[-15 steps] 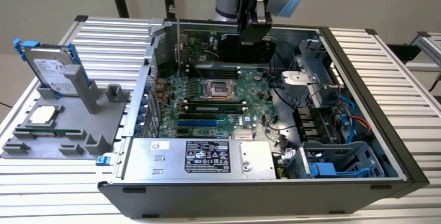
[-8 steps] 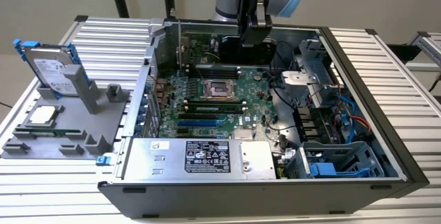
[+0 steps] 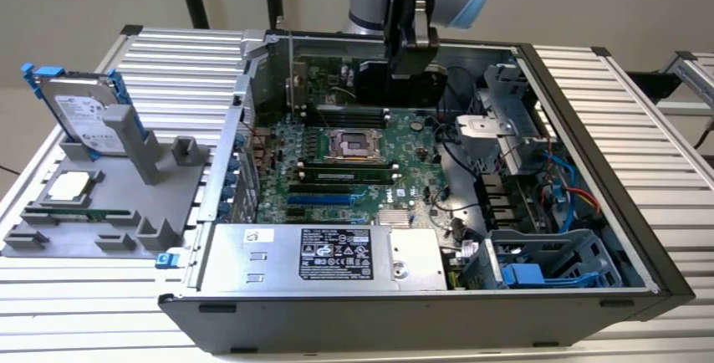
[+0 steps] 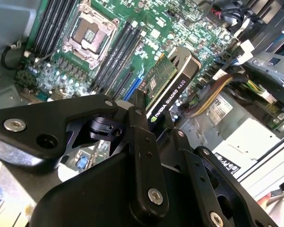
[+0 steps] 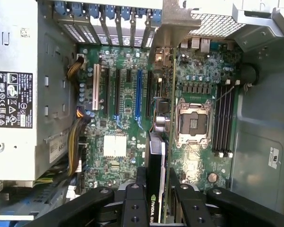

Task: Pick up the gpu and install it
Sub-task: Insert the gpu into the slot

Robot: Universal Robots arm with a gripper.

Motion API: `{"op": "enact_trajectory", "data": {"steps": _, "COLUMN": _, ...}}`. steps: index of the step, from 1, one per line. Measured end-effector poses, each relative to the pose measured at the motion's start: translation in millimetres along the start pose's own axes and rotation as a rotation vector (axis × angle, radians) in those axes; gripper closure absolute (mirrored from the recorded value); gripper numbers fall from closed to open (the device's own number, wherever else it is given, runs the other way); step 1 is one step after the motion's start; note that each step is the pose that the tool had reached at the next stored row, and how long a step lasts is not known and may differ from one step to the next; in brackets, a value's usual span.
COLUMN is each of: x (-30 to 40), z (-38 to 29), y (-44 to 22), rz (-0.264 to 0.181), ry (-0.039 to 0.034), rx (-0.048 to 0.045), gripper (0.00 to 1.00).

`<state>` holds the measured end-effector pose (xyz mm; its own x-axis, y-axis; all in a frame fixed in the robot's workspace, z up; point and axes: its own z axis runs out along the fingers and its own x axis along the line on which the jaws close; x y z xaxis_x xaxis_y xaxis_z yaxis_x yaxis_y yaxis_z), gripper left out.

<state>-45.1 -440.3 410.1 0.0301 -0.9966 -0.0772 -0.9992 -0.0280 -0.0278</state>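
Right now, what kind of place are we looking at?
Probably a robot PC-assembly test bench: an open computer case on a ribbed aluminium table, a grey fixture holding a hard drive, and the pincer gripping the gpu above the motherboard.

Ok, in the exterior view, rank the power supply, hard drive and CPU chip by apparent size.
1. Power supply, largest.
2. Hard drive, in between.
3. CPU chip, smallest.
The gaps are plain, so camera distance does not blur the order.
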Motion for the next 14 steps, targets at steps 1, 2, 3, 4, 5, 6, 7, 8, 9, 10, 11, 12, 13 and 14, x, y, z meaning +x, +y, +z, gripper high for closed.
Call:
{"op": "enact_trajectory", "data": {"steps": 1, "x": 0.0, "z": 0.4, "y": 0.0, "rz": 0.0, "ry": 0.0001, "rx": 0.0, "gripper": 1.0}}
{"op": "enact_trajectory", "data": {"steps": 2, "x": 0.1, "z": 1.0, "y": 0.0, "rz": 0.0, "ry": 0.0, "rx": 0.0001, "gripper": 1.0}}
{"op": "enact_trajectory", "data": {"steps": 3, "x": 0.1, "z": 1.4, "y": 0.0, "rz": 0.0, "ry": 0.0001, "rx": 0.0, "gripper": 1.0}}
{"op": "enact_trajectory", "data": {"steps": 4, "x": 0.1, "z": 1.8, "y": 0.1, "rz": 0.0, "ry": 0.0001, "rx": 0.0, "gripper": 1.0}}
{"op": "enact_trajectory", "data": {"steps": 5, "x": 0.2, "z": 2.3, "y": 0.1, "rz": 0.0, "ry": 0.0, "rx": 0.0, "gripper": 1.0}}
{"op": "enact_trajectory", "data": {"steps": 6, "x": 0.2, "z": 2.7, "y": 0.1, "rz": 0.0, "ry": 0.0, "rx": 0.0001, "gripper": 1.0}}
{"op": "enact_trajectory", "data": {"steps": 7, "x": 0.3, "z": 3.2, "y": 0.1, "rz": 0.0, "ry": 0.0002, "rx": 0.0001, "gripper": 1.0}}
{"op": "enact_trajectory", "data": {"steps": 8, "x": 0.3, "z": 3.8, "y": 0.1, "rz": 0.0, "ry": 0.0001, "rx": 0.0002, "gripper": 1.0}}
{"op": "enact_trajectory", "data": {"steps": 9, "x": 0.3, "z": 4.4, "y": 0.1, "rz": 0.0, "ry": 0.0, "rx": 0.0003, "gripper": 1.0}}
{"op": "enact_trajectory", "data": {"steps": 10, "x": 0.4, "z": 5.0, "y": 0.1, "rz": 0.0, "ry": 0.0001, "rx": 0.0004, "gripper": 1.0}}
{"op": "enact_trajectory", "data": {"steps": 11, "x": 0.4, "z": 5.5, "y": 0.2, "rz": 0.0, "ry": 0.0001, "rx": 0.0004, "gripper": 1.0}}
{"op": "enact_trajectory", "data": {"steps": 12, "x": 0.5, "z": 6.1, "y": 0.2, "rz": 0.0, "ry": 0.0001, "rx": 0.0005, "gripper": 1.0}}
{"op": "enact_trajectory", "data": {"steps": 13, "x": 0.5, "z": 6.6, "y": 0.2, "rz": 0.0, "ry": 0.0001, "rx": 0.0005, "gripper": 1.0}}
{"op": "enact_trajectory", "data": {"steps": 14, "x": 0.5, "z": 7.0, "y": 0.2, "rz": 0.0, "ry": 0.0001, "rx": 0.0005, "gripper": 1.0}}
